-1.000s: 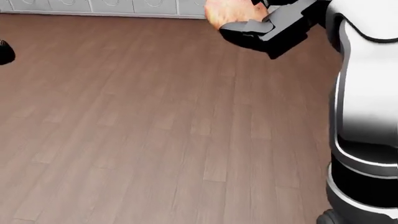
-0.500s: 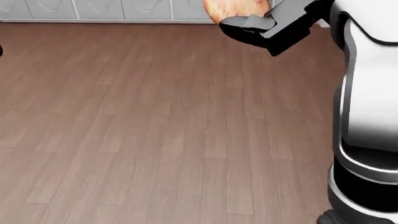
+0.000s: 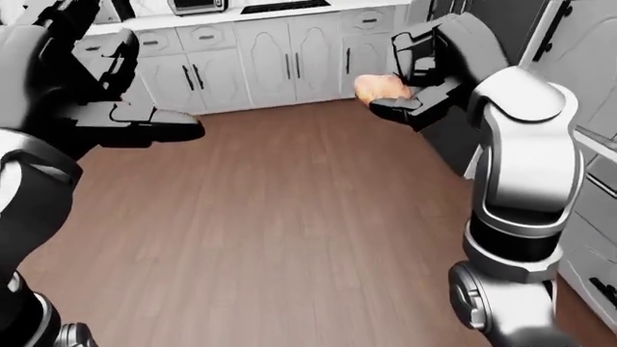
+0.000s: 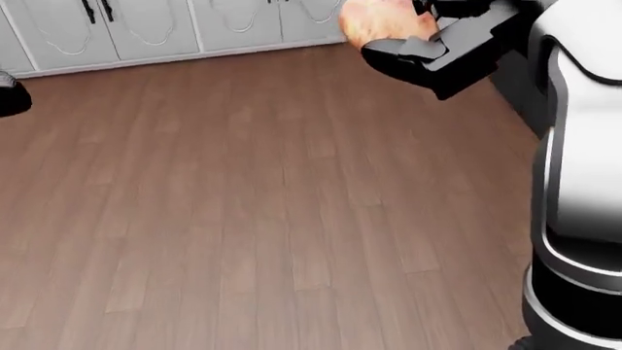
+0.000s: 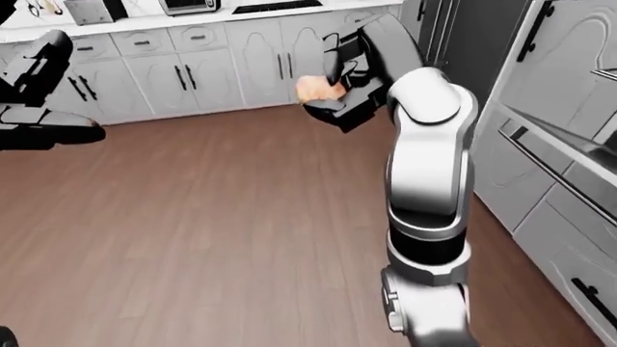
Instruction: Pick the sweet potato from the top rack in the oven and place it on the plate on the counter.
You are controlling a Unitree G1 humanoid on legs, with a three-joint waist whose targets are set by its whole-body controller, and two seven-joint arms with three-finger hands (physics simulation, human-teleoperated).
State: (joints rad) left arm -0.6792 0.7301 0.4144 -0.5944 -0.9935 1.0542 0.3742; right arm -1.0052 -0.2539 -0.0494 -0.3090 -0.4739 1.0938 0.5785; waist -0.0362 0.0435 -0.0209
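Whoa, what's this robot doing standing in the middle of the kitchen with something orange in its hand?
It is carrying food across the room. The robot's right hand is closed around a pale orange sweet potato, held up at about chest height over the brown wooden floor. Its left hand is raised too, but open and holding nothing. White cabinets run along the top of the left-eye view. The plate it is meant to go on does not show in these pictures.
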